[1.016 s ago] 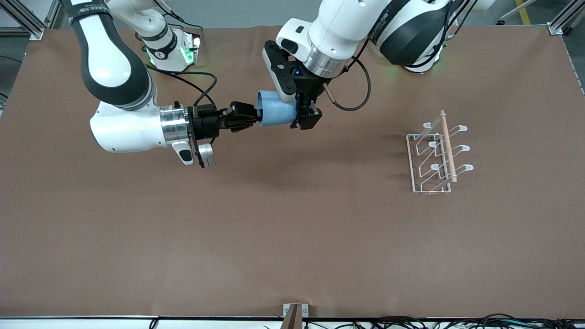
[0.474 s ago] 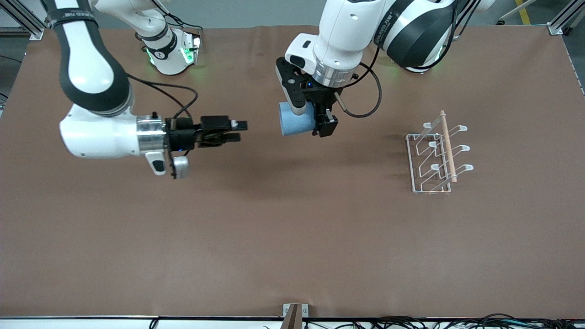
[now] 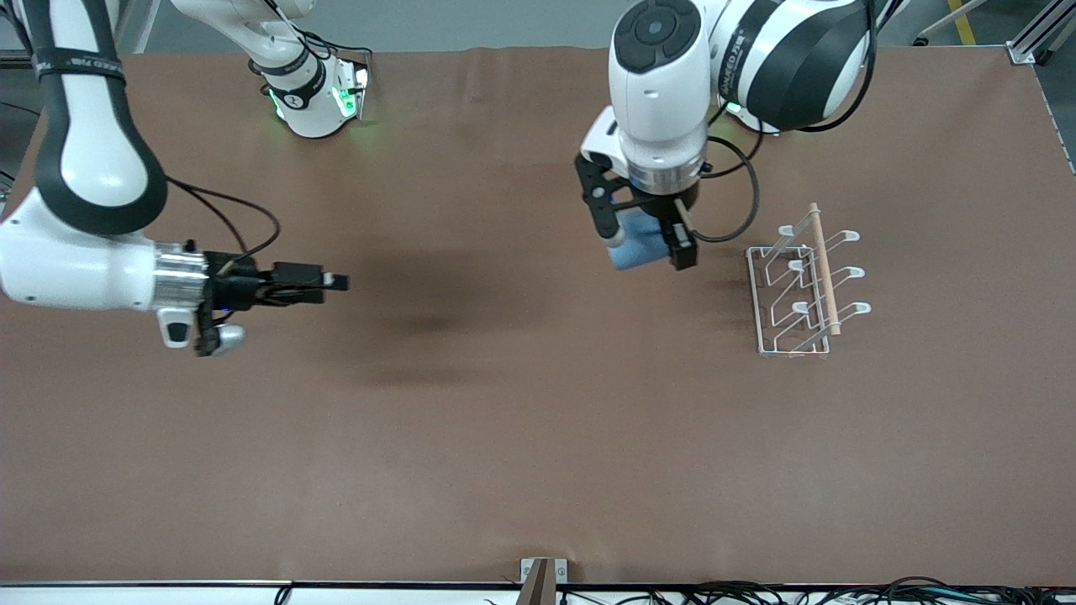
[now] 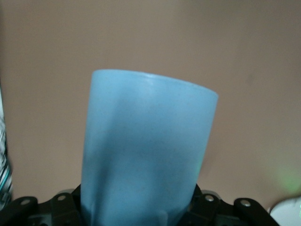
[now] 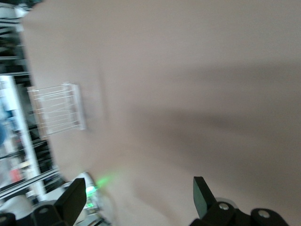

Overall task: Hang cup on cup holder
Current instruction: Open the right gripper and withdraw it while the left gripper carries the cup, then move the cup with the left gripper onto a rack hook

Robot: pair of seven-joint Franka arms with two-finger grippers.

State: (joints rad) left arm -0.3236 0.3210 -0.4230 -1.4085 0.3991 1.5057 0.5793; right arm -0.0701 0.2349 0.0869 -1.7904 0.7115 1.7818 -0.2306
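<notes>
Light-blue plastic is showing between the fingers of the left gripper (image 3: pixel 646 242) in the front view, where that gripper is pointing down and clamping the cup (image 3: pixel 636 244) by its sides, up in the air over the brown table (image 3: pixel 504 437), near the cup holder (image 3: pixel 803 281) and toward its right-arm side. That white wire rack is standing on the table toward the left arm's end, its prongs angling upward and its wooden rod lying along the top. Toward the right arm's end, the right gripper (image 3: pixel 332 282) is hanging tilted downward over bare table, well apart from the cup, with nothing in its fingers, which are looking drawn close together from this angle. In the left wrist view, the cup (image 4: pixel 146 150) is filling the middle of the frame, its one end tucked down between the dark gripper parts and its other end pointing away over the table (image 4: pixel 244 56). In the right wrist view, the two fingertips of the right gripper (image 5: pixel 141 195) are standing wide apart with only table between them, and the cup holder (image 5: pixel 57 109) is showing farther off, blurred.
</notes>
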